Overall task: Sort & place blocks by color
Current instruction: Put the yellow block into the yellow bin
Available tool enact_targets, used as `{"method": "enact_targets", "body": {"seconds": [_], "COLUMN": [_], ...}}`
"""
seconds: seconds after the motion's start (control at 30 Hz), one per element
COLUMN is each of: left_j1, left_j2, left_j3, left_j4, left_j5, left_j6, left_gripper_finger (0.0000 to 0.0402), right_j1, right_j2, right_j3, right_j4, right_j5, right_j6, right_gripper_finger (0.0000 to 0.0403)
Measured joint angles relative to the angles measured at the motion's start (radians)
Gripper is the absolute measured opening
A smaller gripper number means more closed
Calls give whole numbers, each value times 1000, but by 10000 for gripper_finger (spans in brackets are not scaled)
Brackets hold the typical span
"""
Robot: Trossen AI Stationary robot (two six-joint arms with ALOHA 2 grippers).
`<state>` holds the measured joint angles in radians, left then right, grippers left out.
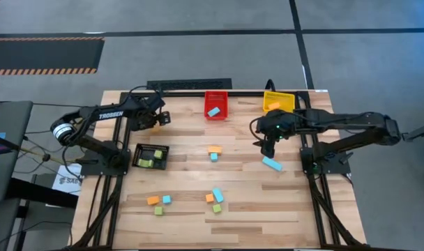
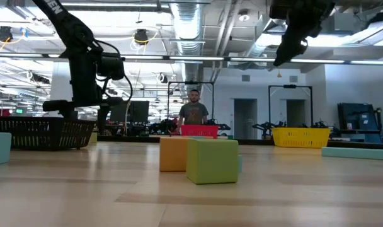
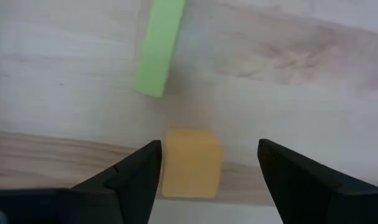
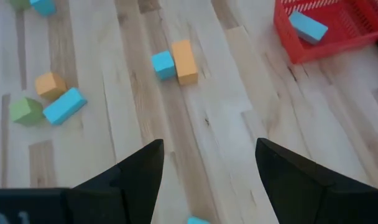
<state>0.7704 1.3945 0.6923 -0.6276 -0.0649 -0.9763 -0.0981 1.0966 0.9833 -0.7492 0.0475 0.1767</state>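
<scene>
My left gripper hangs over the table's far left part, behind the black bin, fingers apart and holding nothing. Below it sit an orange cube and a green bar; the bar's long axis runs away from me and its far end is cut off. From above, my own arm hides the bar and part of the cube.

My right gripper hovers near the yellow bin, fingers apart, empty. A light blue bar lies just below it, angled diagonally. One blue block rests tilted in the red bin.

Other blocks lie scattered toward the table's near edge.
</scene>
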Motion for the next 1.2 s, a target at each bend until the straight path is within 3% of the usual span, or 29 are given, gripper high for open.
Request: {"method": "enact_targets", "body": {"seconds": [0.3,0.67,0.97,1.2], "left_j1": [-26,-26,-26,-35], "left_j2": [0,0,8,113], "left_j3": [-13,-13,-12,-7], "left_j4": [6,-25,-27,-25], "left_j5": [-38,-62,-77,-42], "left_j6": [-41,60,142,204], "left_gripper_finger": [254,250,175,126], "right_j1": [-50,-61,-22,8], "right_j2": [2,2,2,3], "right_j3": [0,0,0,0], "right_j4": [1,63,95,101], "right_j5": [-46,-48,-48,-44], "right_j6": [-44,14,97,147], "right_gripper_finger": [276,276,276,276]}}
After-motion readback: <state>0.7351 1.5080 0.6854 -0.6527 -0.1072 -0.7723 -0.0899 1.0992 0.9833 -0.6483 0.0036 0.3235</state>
